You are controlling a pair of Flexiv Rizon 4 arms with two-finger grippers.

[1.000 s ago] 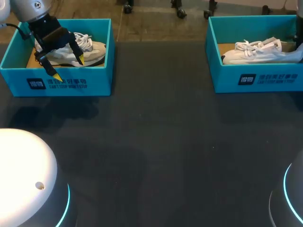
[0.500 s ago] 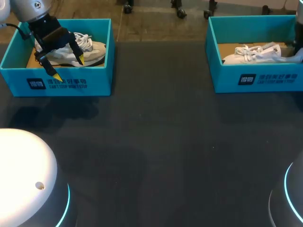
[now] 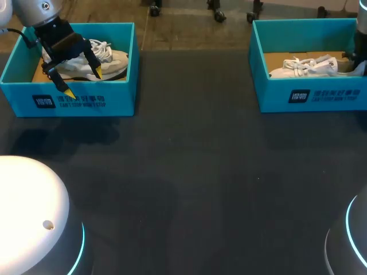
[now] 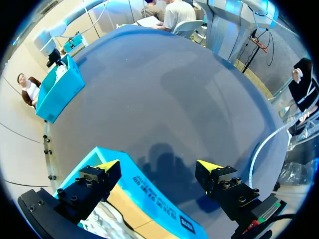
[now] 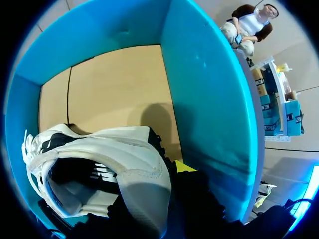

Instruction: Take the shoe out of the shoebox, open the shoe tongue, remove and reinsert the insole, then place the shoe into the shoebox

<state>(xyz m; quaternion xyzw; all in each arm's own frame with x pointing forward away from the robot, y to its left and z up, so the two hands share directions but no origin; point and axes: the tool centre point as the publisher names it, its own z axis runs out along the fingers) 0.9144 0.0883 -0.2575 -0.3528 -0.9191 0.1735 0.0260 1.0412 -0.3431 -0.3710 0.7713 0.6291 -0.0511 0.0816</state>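
There are 2 teal shoeboxes on the dark surface (image 3: 189, 172), each with 1 white shoe inside. The left shoebox (image 3: 120, 91) sits at the far left, and the left shoe (image 3: 114, 60) lies flat in it with its toe pointing right. My left fingers (image 3: 83, 81) hover above that box's near wall, spread wide and holding nothing.

The right shoebox (image 3: 332, 94) sits at the far right. The right shoe (image 3: 301, 67) is inside it, toe to the left, with its heel at the box's right end. My right fingers (image 5: 157, 184) are closed on that heel. 1 yellow tip (image 5: 184, 167) presses the outside of the heel and the other finger is down inside the shoe's opening, mostly hidden.
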